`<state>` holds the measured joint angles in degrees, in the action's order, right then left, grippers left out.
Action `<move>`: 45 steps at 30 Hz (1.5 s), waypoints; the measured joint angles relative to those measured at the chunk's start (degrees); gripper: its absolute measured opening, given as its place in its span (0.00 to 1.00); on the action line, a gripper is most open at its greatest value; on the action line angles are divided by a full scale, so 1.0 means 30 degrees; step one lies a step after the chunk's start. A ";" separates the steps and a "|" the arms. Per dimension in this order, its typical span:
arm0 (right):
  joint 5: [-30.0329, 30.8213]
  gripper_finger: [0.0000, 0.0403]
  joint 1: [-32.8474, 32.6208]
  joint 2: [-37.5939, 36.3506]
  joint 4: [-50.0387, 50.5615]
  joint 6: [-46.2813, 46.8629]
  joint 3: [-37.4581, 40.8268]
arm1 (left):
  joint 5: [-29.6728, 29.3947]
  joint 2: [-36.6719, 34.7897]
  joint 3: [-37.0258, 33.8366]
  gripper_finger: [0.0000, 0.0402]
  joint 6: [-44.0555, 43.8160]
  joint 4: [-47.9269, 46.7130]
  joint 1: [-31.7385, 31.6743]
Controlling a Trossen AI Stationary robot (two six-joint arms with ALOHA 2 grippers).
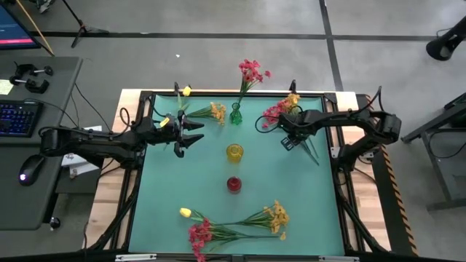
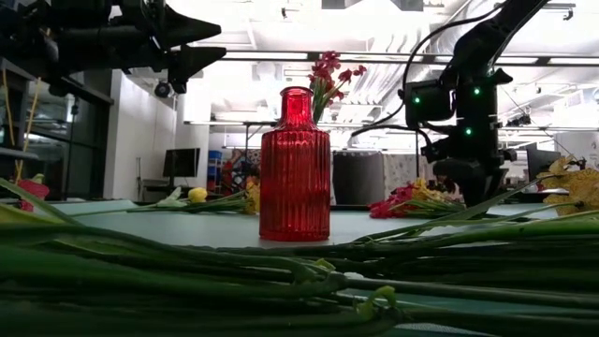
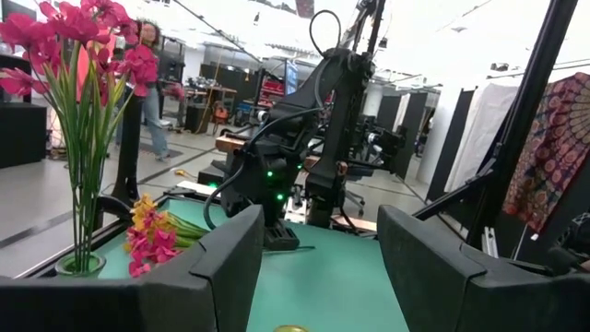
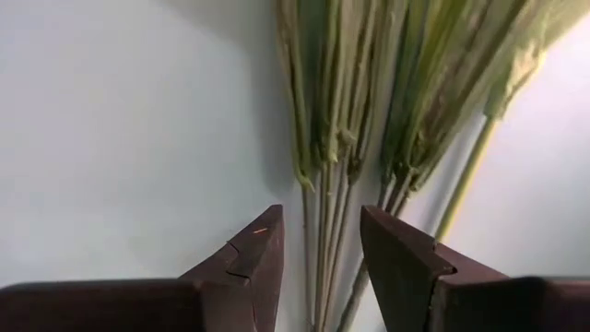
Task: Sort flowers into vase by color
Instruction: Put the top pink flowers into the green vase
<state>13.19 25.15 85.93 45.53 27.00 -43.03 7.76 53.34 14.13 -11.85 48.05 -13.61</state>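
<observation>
A robotics laboratory is shown: a framed green work table (image 1: 291,211) is set on a grey concrete floor (image 1: 218,65), a desk with keyboard (image 1: 16,116) and mouse (image 1: 28,173) occupying the left edge.

- A grey concrete floor (image 1: 218,58) surrounds the work area, crossed by dark tape lines.
- At nine o'clock stands a dark grey desk (image 1: 44,182) bearing a black backlit keyboard (image 1: 16,118) and a black computer mouse (image 1: 28,169).
- Bright strip lights line the white ceiling (image 2: 374,47).
- A patterned red fabric hanging (image 3: 558,148) drapes the room's far side.
</observation>
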 joint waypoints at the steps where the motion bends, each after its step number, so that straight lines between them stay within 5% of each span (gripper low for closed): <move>1: -0.0031 0.33 0.0000 0.0000 -0.0086 -0.0036 0.0000 | 0.0003 0.0000 0.0000 0.50 0.0005 0.0000 -0.0003; 21: -0.0867 0.32 0.0000 0.0007 -0.0196 0.0155 0.0007 | 0.0003 0.0000 0.0000 0.50 -0.0010 0.0000 0.0001; 34: -0.1199 0.20 -0.0009 -0.0104 -0.0851 0.0899 0.1190 | 0.0003 -0.0002 0.0000 0.50 -0.0032 0.0015 -0.0001; 39: -0.1855 0.03 -0.0885 -0.0482 0.0918 0.0852 0.0096 | 0.0003 0.0000 0.0000 0.50 -0.0034 0.0022 -0.0003; 45: -0.1852 0.01 -0.2671 -0.2316 0.2810 0.1072 -0.2871 | 0.0003 -0.0007 0.0000 0.50 -0.0048 0.0027 -0.0003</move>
<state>7.64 17.13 78.98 53.96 30.21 -51.64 7.77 53.32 14.13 -11.99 48.13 -13.62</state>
